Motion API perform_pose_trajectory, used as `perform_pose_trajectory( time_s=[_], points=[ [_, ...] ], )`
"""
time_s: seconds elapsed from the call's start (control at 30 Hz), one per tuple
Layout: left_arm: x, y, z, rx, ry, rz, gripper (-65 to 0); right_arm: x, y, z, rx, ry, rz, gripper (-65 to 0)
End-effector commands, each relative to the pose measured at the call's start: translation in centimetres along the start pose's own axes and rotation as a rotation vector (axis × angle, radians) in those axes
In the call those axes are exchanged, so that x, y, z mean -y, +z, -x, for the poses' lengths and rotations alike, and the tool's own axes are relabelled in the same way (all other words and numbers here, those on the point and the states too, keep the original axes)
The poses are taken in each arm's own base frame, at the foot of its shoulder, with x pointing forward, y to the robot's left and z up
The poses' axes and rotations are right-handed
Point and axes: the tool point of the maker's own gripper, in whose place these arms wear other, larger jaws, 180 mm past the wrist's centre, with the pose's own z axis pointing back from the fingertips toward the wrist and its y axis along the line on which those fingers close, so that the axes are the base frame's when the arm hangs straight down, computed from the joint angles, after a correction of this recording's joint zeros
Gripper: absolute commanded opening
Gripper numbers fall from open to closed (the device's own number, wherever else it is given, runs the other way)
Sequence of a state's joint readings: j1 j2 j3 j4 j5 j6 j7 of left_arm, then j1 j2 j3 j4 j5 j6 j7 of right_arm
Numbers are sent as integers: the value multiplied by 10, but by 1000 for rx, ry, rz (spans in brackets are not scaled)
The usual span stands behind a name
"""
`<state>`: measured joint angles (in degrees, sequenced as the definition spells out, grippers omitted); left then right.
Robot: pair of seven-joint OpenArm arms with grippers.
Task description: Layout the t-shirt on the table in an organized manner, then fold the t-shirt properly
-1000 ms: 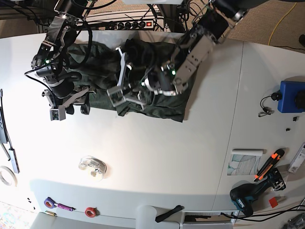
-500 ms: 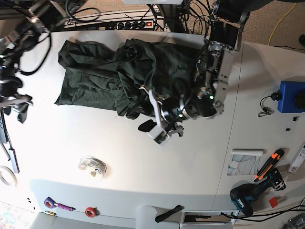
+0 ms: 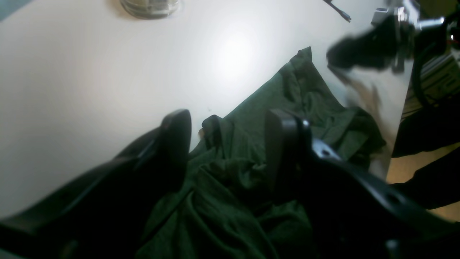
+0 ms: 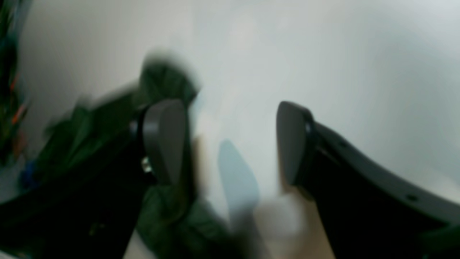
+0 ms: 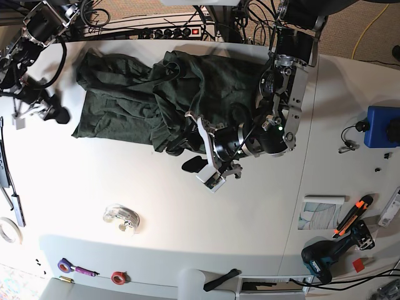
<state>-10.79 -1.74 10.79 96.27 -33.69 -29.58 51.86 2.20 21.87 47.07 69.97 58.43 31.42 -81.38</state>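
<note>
A soft, dark green cloth t-shirt [image 5: 125,111] lies crumpled and bunched on the smooth white table [image 5: 162,194], toward the base view's upper part, its folds heaped near the middle and a flatter section reaching toward the robot's right. The thin fabric looks light and limp, likely to drape over whatever lifts it and to wrinkle again if pushed. Nothing about it appears fragile, and it seems more apt to bunch than to slip away. A single pinch in the heaped middle would probably gather several layers; the better holds look to be the free corner at the flatter section's outer end and the matching edge across the garment, drawn gently apart to spread it before any fold. Above the cloth, the black left end effector [image 3: 231,144] stands with its fingers spread and nothing between them. Beside the flatter section's outer end, the black right end effector [image 4: 230,144] is likewise parted and empty, though its wrist view is blurred. Farther out on the table, well apart from the garment, sit a clear round container [image 5: 121,219], a blue box-shaped object [image 5: 381,127] and a teal-and-black power drill [image 5: 337,250], none of them in the way of spreading.
</note>
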Motion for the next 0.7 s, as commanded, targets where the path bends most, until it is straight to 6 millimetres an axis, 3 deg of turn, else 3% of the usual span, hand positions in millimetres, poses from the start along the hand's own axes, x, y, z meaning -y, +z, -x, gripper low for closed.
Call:
perform_pose_trajectory(
  time_s=[0.0, 0.27, 0.67],
  points=[
    [4, 1, -21, 61, -22, 14, -313, -8, 9, -23, 73, 22, -37, -253],
    [3, 1, -20, 58, -24, 10, -313, -3, 2, 23, -55, 18, -40, -253],
    [3, 1, -20, 57, -25, 9, -313, -45, -34, 75, -266, 85, -169, -253]
  ],
)
